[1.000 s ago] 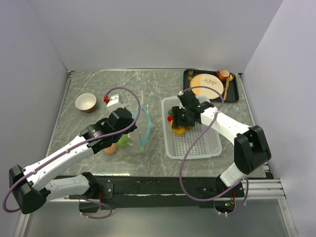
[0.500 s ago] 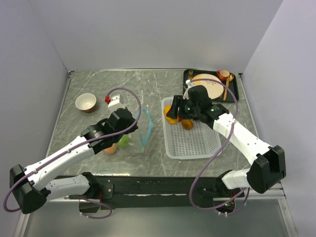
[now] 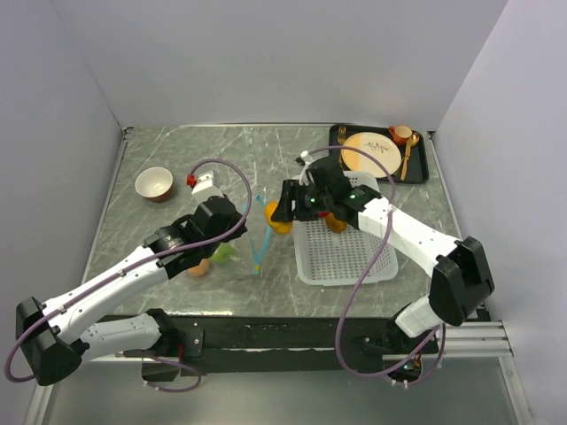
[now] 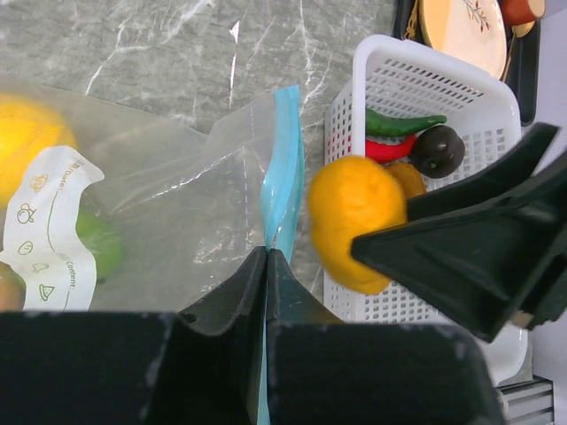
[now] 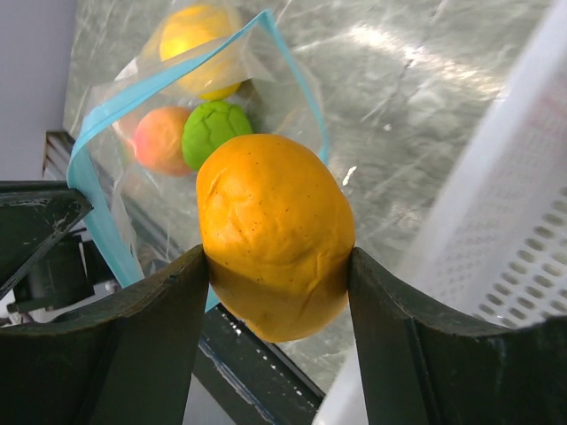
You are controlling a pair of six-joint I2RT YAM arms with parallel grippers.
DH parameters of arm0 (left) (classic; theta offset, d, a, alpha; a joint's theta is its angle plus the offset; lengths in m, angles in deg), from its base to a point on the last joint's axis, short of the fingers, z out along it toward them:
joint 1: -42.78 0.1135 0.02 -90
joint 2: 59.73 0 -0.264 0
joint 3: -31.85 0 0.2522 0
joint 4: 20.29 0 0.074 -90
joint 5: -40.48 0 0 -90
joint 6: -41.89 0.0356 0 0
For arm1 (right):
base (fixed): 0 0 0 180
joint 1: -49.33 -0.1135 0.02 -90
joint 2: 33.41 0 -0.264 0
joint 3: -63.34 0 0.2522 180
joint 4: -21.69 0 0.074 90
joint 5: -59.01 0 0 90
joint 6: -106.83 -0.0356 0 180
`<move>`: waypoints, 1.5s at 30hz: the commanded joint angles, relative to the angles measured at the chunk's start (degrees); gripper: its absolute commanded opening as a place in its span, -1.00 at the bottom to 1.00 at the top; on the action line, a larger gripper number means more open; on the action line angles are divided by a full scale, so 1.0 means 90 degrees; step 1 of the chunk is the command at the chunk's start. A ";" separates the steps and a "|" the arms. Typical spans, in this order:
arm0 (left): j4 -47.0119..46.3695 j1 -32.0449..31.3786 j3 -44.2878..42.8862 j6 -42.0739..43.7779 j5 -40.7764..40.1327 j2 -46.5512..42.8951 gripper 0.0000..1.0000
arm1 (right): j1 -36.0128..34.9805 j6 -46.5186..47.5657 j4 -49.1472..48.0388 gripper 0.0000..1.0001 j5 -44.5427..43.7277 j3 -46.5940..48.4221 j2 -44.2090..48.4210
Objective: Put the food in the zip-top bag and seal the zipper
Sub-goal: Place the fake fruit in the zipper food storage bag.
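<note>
My right gripper [image 3: 282, 215] is shut on an orange toy fruit [image 5: 275, 235], also seen in the top view [image 3: 280, 221] and left wrist view [image 4: 354, 221], held just right of the bag's mouth. The clear zip-top bag [image 4: 177, 212] lies on the table with its teal zipper [image 3: 262, 232] held open. My left gripper [image 4: 266, 257] is shut on the zipper edge [image 4: 283, 177]. Inside the bag are a yellow fruit [image 5: 199, 44], a peach-pink fruit [image 5: 159, 140] and a lime-green one [image 5: 217, 128]. A red pepper [image 4: 390, 150], green pepper [image 4: 403, 122], brown round [image 4: 438, 150] and another orange fruit [image 3: 335, 221] lie in the basket.
The white mesh basket [image 3: 354, 261] stands right of the bag. A black tray [image 3: 421, 168] at the back right holds a tan plate [image 3: 368, 150], cup and gold cutlery. A small bowl [image 3: 154, 184] sits at the back left.
My right gripper has lifted the orange fruit out of the basket and carried it left to the bag's mouth. My left gripper has kept its hold on the zipper edge.
</note>
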 commanded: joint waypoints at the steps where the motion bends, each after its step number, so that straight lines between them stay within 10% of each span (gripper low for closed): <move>1: -0.0114 0.0017 0.0021 -0.0051 -0.0083 -0.0198 -0.84 | -0.0235 -0.0106 -0.0209 -0.27 0.0142 0.0494 -0.0217; 25: -0.0095 0.0017 0.0138 -0.0138 -0.0279 -0.0471 -0.82 | -0.0714 -0.0604 -0.0921 -0.09 0.0718 0.0993 -0.1135; 45: -0.0134 0.0017 0.0158 -0.0168 -0.0318 -0.0608 -0.81 | -0.0831 -0.0204 -0.0648 0.67 0.0923 0.1257 -0.1438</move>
